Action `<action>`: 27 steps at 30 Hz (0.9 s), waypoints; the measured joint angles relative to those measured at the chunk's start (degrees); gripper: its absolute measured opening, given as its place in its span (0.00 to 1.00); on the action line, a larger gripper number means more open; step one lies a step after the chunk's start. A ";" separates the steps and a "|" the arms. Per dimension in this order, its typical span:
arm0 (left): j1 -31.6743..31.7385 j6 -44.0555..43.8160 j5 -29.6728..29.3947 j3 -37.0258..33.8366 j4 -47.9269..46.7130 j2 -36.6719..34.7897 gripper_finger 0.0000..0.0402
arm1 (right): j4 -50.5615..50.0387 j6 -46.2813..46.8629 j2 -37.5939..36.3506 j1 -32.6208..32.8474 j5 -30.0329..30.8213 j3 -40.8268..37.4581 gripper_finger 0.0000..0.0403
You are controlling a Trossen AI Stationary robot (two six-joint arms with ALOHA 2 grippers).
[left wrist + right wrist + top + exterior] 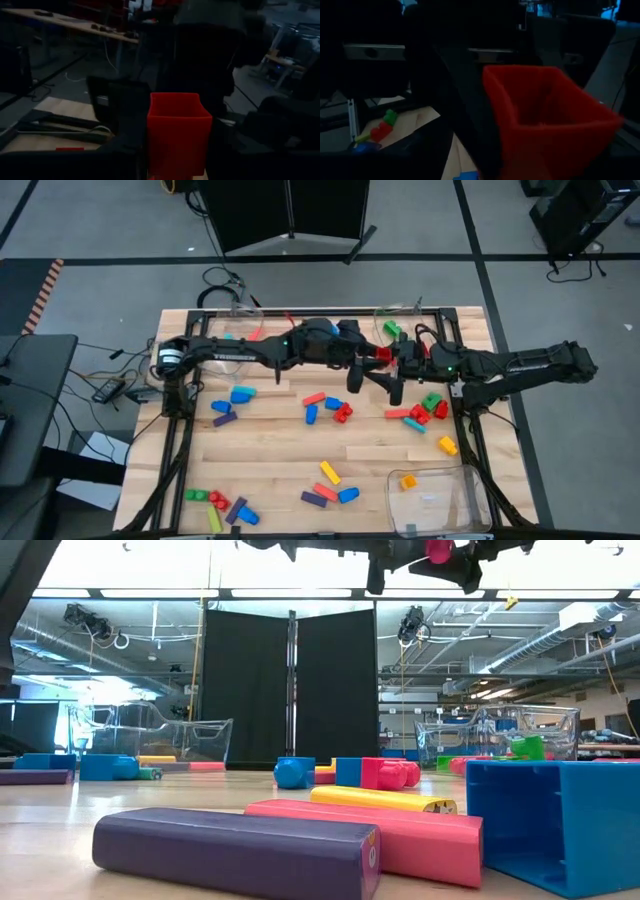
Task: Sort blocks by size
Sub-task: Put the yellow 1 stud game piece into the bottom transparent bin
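Clear bin (440, 498) at the near right corner of the tabletop (270, 450): one orange block (408, 481) in it, plus a pale piece I can't identify. Two more clear bins along the far edge: far-left bin (240, 328) shows something red at its edge, contents otherwise hidden by the arm; far-right bin (400, 320) has a green block (391, 329) in it

Both arms reach in over the far half of the tabletop and meet near the middle, raised well off the surface (low view shows them only at the top of frame). Left end effector (368, 358) is pinching a red block (177, 135), hollow side facing its wrist camera, fingers either side of it. Right end effector (388, 358) is right up against the same red block; a dark finger (465, 115) lies along one side of it. Can't tell whether the right fingers are spread or already gripping

Rest of the blocks loose on the tabletop:
- centre: blue and red cluster (327, 409)
- right edge: red/green cluster (428, 408), one yellow block (447, 445)
- left side: blue and purple pieces (232, 402)
- near left corner: green, red, yellow, purple, blue heap (222, 507)
- near edge middle: yellow, purple, red and blue pieces (330, 486)
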 joint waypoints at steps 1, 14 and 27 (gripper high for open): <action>0.00 0.00 0.18 0.10 -0.16 0.04 0.34 | -0.18 0.00 -0.06 -0.12 -0.02 0.00 0.71; 0.49 0.00 0.61 0.52 2.07 0.85 0.34 | -1.34 -0.85 -0.04 -0.89 0.02 0.02 0.42; 0.61 2.83 2.77 0.61 1.48 0.72 0.35 | -1.70 -0.06 -1.22 -0.83 -2.12 -0.04 0.31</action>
